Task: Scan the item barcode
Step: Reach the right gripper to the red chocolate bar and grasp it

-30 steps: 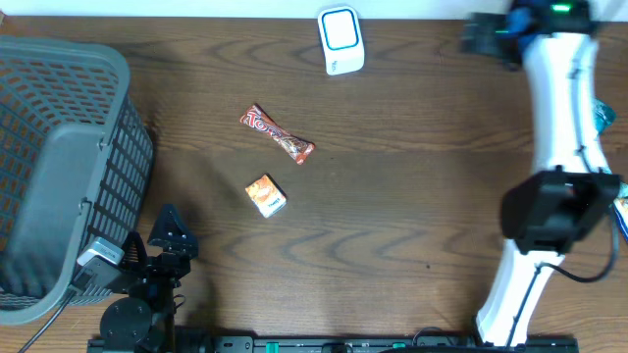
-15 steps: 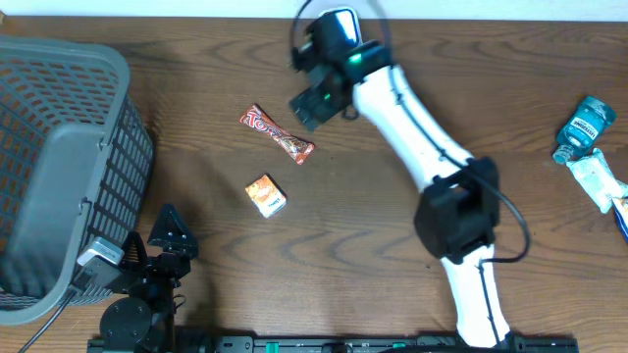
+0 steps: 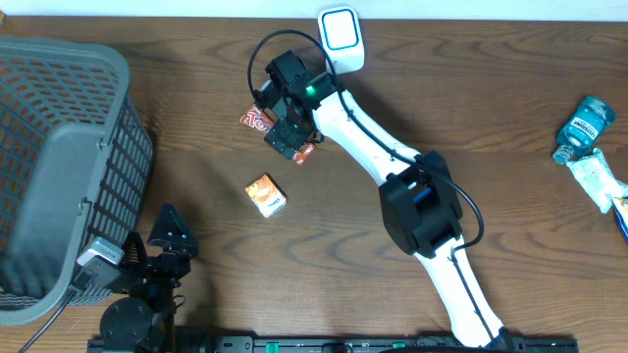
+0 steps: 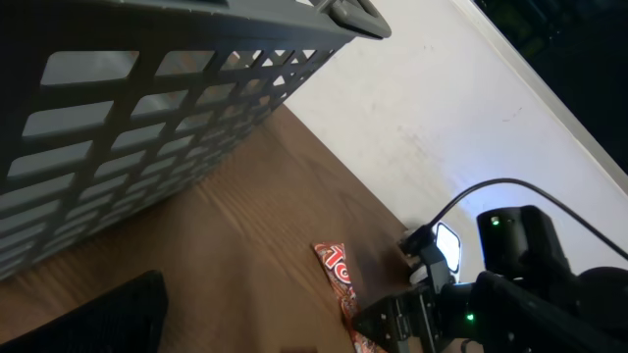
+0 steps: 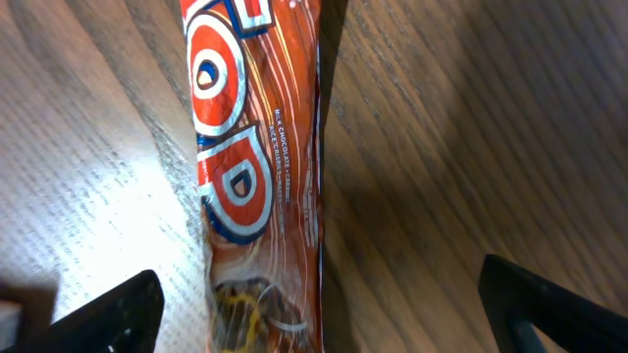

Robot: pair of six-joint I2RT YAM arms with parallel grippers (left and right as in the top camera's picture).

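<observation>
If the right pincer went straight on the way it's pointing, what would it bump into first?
Most likely the orange chocolate bar. The right pincer points down at it, open, with a finger on either side. Under the bar is only the wooden table.

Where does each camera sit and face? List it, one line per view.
Overhead: above the table, facing straight down; left gripper by the basket, right gripper over the chocolate bar.
Left wrist: low beside the basket, facing the far wall; one own finger at bottom.
Right wrist: just above the chocolate bar, facing down; own fingertips in both lower corners.
Shared: all three show the chocolate bar.
</observation>
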